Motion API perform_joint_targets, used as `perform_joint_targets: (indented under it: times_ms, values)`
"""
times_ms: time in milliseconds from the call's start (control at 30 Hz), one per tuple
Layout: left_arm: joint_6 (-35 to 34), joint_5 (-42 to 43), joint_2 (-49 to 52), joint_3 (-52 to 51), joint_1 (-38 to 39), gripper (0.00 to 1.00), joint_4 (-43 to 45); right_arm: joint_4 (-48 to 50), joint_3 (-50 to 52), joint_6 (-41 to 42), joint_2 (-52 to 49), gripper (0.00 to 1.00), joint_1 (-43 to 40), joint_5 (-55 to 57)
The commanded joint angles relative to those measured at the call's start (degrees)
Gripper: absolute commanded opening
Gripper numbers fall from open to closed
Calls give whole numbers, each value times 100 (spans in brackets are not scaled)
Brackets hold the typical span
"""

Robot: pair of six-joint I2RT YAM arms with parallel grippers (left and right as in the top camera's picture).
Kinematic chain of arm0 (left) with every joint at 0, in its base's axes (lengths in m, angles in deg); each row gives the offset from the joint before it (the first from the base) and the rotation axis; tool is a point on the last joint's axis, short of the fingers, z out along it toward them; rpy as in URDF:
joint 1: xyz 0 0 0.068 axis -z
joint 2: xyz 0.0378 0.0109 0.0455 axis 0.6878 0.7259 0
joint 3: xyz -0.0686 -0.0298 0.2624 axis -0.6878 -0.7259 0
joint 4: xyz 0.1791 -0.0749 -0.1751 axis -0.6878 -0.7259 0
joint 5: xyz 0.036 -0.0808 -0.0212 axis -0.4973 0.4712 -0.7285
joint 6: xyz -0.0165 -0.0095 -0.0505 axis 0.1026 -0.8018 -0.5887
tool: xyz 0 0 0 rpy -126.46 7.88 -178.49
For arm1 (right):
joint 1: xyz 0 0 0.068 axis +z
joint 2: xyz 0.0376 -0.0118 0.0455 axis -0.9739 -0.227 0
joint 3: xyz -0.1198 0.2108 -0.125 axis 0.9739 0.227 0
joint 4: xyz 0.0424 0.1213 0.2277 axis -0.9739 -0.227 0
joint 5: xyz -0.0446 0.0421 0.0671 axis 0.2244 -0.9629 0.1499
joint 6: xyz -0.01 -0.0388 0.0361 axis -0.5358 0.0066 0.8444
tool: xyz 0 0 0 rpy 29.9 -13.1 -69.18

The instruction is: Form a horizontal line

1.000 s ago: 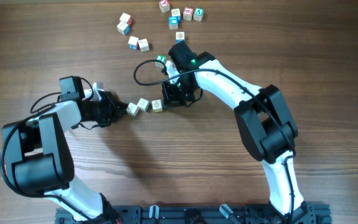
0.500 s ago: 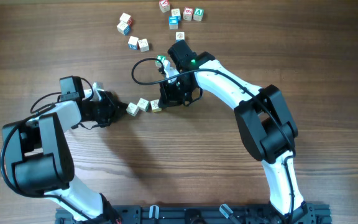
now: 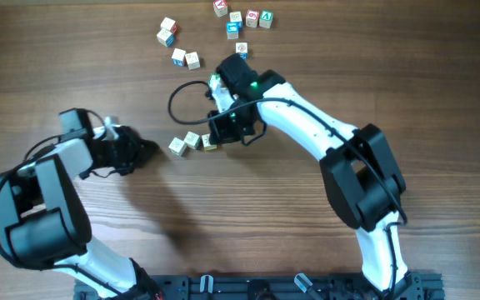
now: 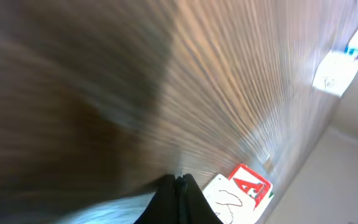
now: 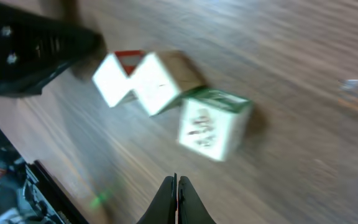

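While both arms bend in over brown wooden table (image 3: 348,58), short row of three small pale wooden letter cubes (image 3: 192,142) runs left-right, left end slightly lower in overhead view, cubes twisted into zigzag. Row's right end sits just beside right gripper (image 3: 220,136): fingers pinched together, nothing held, arm arched, wrist angled down. Left gripper (image 3: 150,147) sits beyond row's far end, apart, pinched too, empty, forearm aimed at row. Cube faces: faint green marks, one red edge.

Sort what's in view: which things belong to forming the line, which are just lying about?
Job: row of three pale cubes; left gripper and right gripper, both shut.
Lying about: left cluster of letter cubes; top cluster of letter cubes.
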Motion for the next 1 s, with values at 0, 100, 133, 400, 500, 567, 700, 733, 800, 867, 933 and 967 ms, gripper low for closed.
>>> perform_joint_targets:
  times_ms: [0, 100, 133, 400, 500, 567, 700, 733, 800, 867, 933, 967]
  values:
    - [-55, -1025, -101, -160, -645, 4, -435, 236, 13, -103, 120, 4, 435, 470]
    - [-48, -1025, -302, -160, -890, 4, -603, 476, 13, -105, 105, 4, 723, 973]
    - [-37, -1025, -354, -160, -935, 4, -638, 560, 13, -105, 79, 4, 824, 1204]
    - [264, -1027, -490, -160, -986, 4, -901, 935, 15, -122, -109, 5, 1327, 3163]
    - [269, -1029, -490, -160, -986, 4, -898, 1051, 15, -260, -236, 5, 1327, 3121]
    - [269, -1027, -490, -160, -986, 4, -894, 1180, 15, -278, -376, 4, 1327, 2986]
    - [271, -1029, -490, -160, -986, 4, -898, 1303, 15, -704, -560, 4, 1342, 2557]
    - [269, -1038, -490, -160, -986, 4, -896, 1298, 15, -741, -560, 5, 1353, 2483]
    - [269, -1069, -490, -160, -986, 4, -896, 1298, 15, -741, -560, 4, 1362, 2485]
    - [269, -1071, -490, -160, -986, 4, -898, 1314, 15, -723, -560, 4, 1362, 2487]
    - [269, -1071, -490, -160, -986, 4, -896, 1322, 15, -726, -560, 4, 1364, 2487]
    - [269, -1069, -490, -160, -986, 4, -896, 1335, 15, -726, -560, 4, 1364, 2487]
